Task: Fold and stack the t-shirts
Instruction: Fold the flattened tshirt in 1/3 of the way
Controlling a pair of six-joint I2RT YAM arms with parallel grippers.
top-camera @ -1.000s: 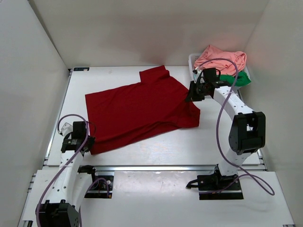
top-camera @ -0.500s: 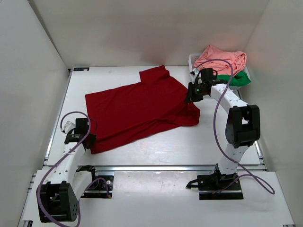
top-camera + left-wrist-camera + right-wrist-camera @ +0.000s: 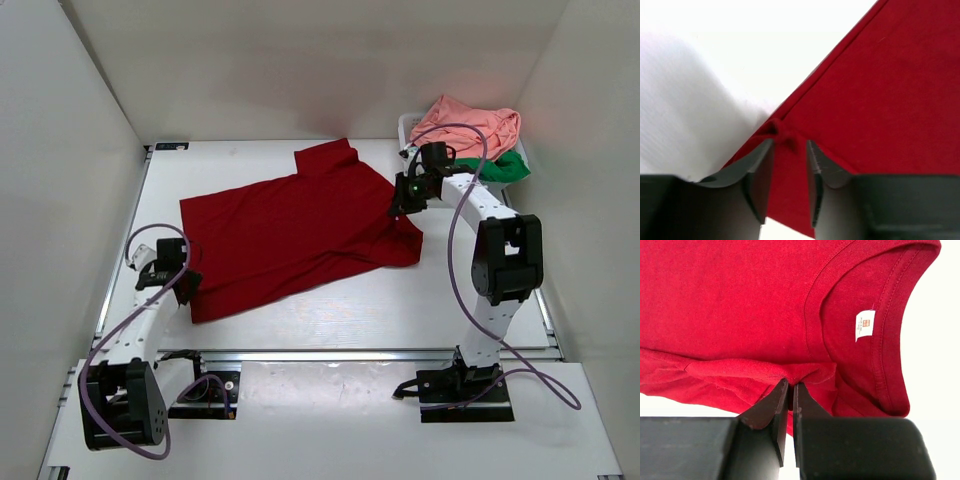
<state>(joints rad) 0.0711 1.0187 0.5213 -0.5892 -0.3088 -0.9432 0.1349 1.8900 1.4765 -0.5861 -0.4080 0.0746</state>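
The dark red t-shirt (image 3: pixel 290 235) lies spread flat across the middle of the table. My left gripper (image 3: pixel 187 284) sits at its near left corner. In the left wrist view that gripper (image 3: pixel 790 144) is open, its jaws standing apart over the hem, with a small pucker of cloth (image 3: pixel 782 132) at the tips. My right gripper (image 3: pixel 399 206) is at the shirt's right edge. In the right wrist view it (image 3: pixel 791 385) is shut on a raised fold of red cloth beside the collar and its white label (image 3: pixel 864 325). The salmon pink t-shirt (image 3: pixel 468 122) and the green t-shirt (image 3: pixel 506 168) lie bunched at the back right.
A white lattice basket (image 3: pixel 406 128) holds the pink and green shirts in the back right corner. White walls close in the table on the left, back and right. A metal rail (image 3: pixel 330 354) runs along the near edge, and purple cables loop from both arms.
My left gripper's jaws have spread apart at the shirt's near left corner, and that arm has shifted slightly away from me. The right gripper stays shut on the fold.
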